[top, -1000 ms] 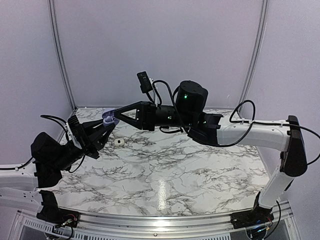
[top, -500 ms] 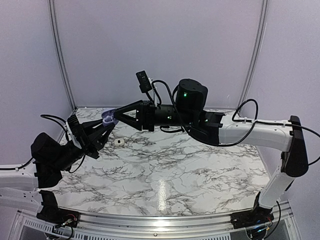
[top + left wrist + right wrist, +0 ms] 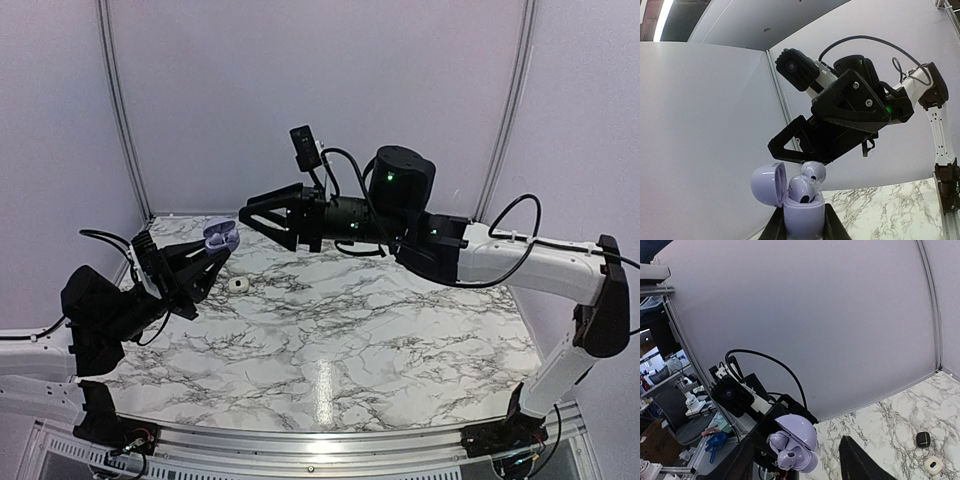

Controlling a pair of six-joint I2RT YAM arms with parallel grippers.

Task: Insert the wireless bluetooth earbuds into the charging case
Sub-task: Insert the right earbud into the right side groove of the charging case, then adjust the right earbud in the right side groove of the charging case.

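The left gripper [image 3: 213,255] pinches the open lilac charging case [image 3: 802,212] above the far left of the table [image 3: 380,330], both lilac earbuds [image 3: 802,187] sitting in it, and the right gripper [image 3: 247,212] has its jaws spread and empty beside it, so probably only full seating and lid-closing remain.

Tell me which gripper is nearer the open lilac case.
Left. The left gripper clamps the lilac case between its fingers, lid open. The right gripper hangs open, apart from the case, just above it on the right arm's side.
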